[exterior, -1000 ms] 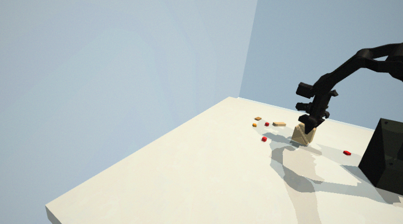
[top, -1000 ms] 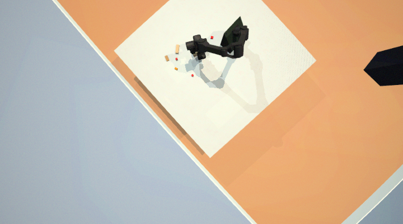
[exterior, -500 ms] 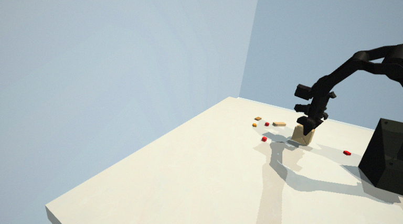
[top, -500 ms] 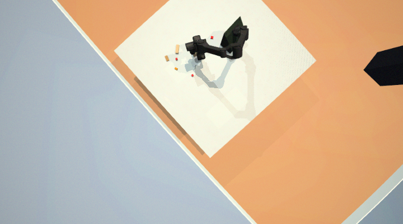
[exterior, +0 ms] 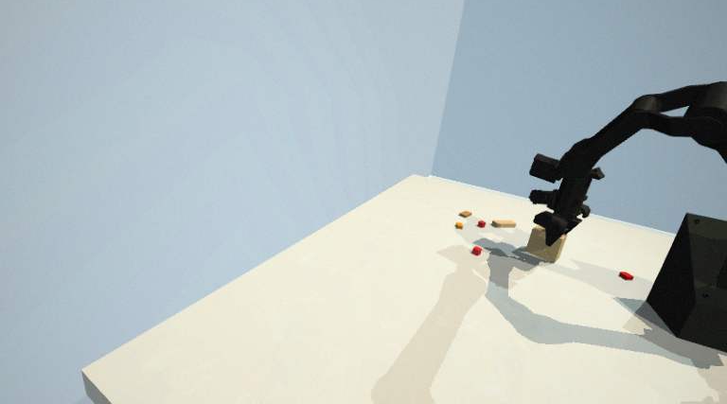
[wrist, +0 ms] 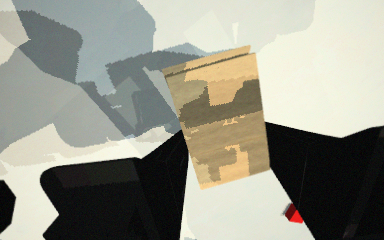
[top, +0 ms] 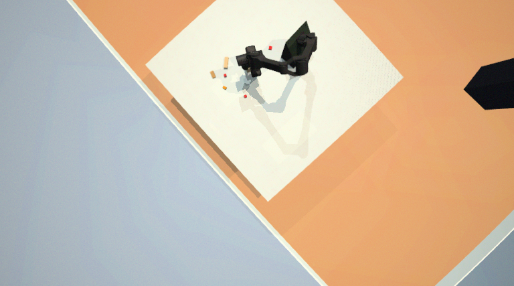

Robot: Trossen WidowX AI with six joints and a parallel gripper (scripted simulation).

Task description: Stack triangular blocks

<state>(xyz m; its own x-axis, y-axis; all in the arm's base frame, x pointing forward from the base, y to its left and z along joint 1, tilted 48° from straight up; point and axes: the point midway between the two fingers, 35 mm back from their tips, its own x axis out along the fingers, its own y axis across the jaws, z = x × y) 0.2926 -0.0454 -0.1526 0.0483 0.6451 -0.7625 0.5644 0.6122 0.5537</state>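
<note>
My gripper (exterior: 552, 239) (wrist: 219, 130) is shut on a tan triangular block (exterior: 559, 251) (wrist: 235, 95), one finger on each side in the wrist view. The other tan triangular block (exterior: 536, 250) (wrist: 208, 61) stands on the table, under the gripper in the exterior view. The held block lies over its slope, and together they look nearly square. In the wrist view a strip of the lower block shows past the held block's far edge, with a thin dark line between them. Whether the sloped faces touch fully cannot be told. The arm mostly hides both blocks in the top view.
On the white table (top: 288, 127) (exterior: 278, 313) lie a long tan block (top: 225, 63) (exterior: 504, 223), a small brown block (top: 212, 74) (exterior: 465, 214), an orange piece (top: 224, 87) (exterior: 459, 225) and red pieces (top: 225, 75) (exterior: 476, 251). Another red piece (top: 270, 47) (exterior: 626, 275) lies near the arm base.
</note>
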